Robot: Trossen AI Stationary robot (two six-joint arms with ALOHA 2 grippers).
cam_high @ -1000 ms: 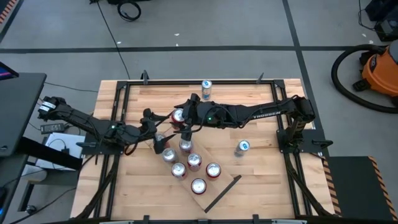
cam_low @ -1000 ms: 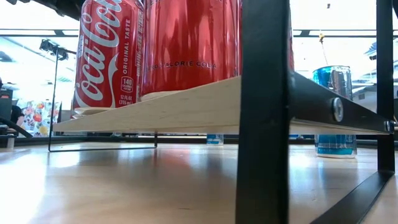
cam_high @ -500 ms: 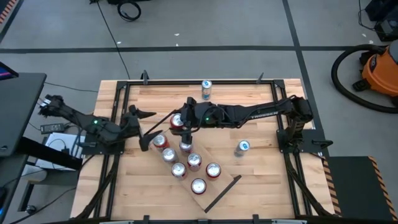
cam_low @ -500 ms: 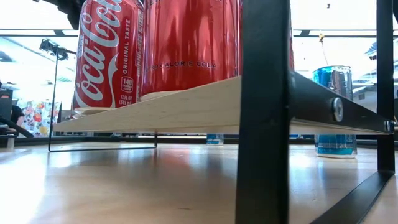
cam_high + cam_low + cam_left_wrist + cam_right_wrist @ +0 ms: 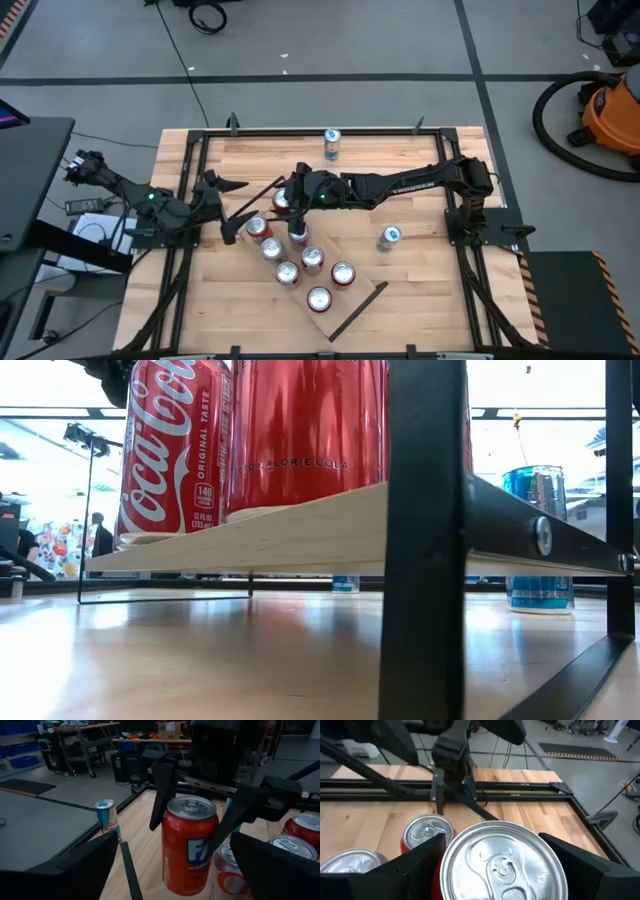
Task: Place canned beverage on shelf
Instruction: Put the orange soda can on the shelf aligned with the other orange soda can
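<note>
The shelf (image 5: 355, 290) lies slantwise on the table, a black rod at each short end, with several red cans (image 5: 312, 259) standing on it; it also shows in the low view (image 5: 300, 535). My right gripper (image 5: 287, 197) is shut on a red can (image 5: 189, 847) at the shelf's far-left end. I cannot tell whether that can rests on the plank. My left gripper (image 5: 228, 207) is open and empty, left of the shelf, facing the held can. My right gripper pinches the red can's upper side wall (image 5: 171, 826) between its two fingers (image 5: 162, 790), one on each side. The fingers slant down from above, from the table's right. The can stands upright; its top (image 5: 500, 860) fills the right wrist view.
A blue can (image 5: 331, 143) stands near the table's far edge and another (image 5: 389, 237) right of the shelf, also in the low view (image 5: 537, 540). Black frame rails (image 5: 190, 180) run along the table's sides. Bare wood lies near the front left.
My left gripper has drawn back from the cans on the shelf toward the table's left edge, leaving a red can standing there. My right gripper has moved a little toward the near edge with its red can, which stays upright.
</note>
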